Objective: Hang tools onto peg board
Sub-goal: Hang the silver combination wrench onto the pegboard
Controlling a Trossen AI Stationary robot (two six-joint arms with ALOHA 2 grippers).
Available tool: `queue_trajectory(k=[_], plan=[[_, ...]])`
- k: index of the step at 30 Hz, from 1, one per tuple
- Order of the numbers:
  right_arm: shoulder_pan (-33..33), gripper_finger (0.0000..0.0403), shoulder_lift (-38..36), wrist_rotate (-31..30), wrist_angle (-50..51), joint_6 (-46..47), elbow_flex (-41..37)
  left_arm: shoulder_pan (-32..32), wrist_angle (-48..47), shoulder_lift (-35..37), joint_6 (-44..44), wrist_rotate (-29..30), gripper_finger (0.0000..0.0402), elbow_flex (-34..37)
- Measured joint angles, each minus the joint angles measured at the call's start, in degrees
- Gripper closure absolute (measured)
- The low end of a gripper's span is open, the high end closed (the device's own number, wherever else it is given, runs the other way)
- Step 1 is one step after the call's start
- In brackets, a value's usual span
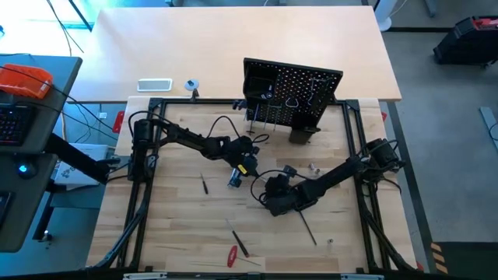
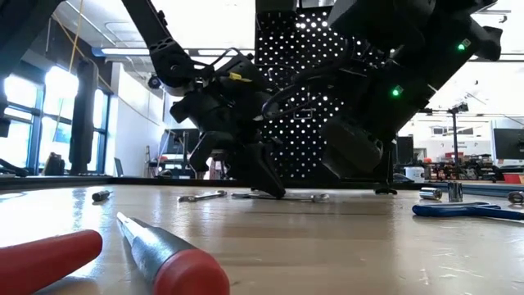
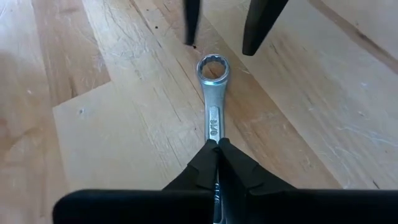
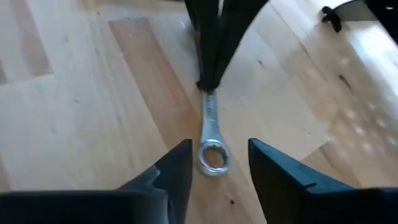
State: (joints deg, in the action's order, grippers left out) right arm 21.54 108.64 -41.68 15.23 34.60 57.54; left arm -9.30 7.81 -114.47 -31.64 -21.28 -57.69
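Observation:
A silver wrench (image 3: 211, 106) lies on the wooden table, between my two grippers, in front of the black peg board (image 1: 292, 93). My left gripper (image 3: 217, 146) is shut on its shank. My right gripper (image 4: 219, 163) faces it from the other side and is open. Its two fingers stand on either side of the wrench's ring end (image 4: 214, 155) without touching it. In the high view both grippers meet near the table's middle (image 1: 261, 177). The wrench's other end is hidden under my left fingers. My left gripper pinches the wrench's flat shank (image 3: 212, 134) between its two fingers, about midway along it. The fingers slant down from the table's left and lie along the wrench. The ring end (image 3: 212, 68) points away from the fingers and lies on or just above the wood.
Red-handled screwdrivers (image 1: 232, 254) and a thin one (image 1: 239, 241) lie near the front edge. A small screwdriver (image 1: 204, 183) lies to the left, a long dark rod (image 1: 307, 225) to the right. A blue-handled tool (image 2: 458, 211) and a second small wrench (image 2: 201, 197) lie on the table.

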Motion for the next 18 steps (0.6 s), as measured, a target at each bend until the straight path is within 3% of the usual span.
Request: queue_trajectory(k=[7,18], plan=[[0.17,0.0252,-0.02,-0.84,0.29,3.11,-0.84,0.0,-1.89,2.03,0.94,0.46,0.0396,0.24],[0.28,0.0365,-0.04,-1.83,-13.12,4.07,-6.05,0.09,-2.92,4.6,1.01,-0.3,0.0345,0.2]])
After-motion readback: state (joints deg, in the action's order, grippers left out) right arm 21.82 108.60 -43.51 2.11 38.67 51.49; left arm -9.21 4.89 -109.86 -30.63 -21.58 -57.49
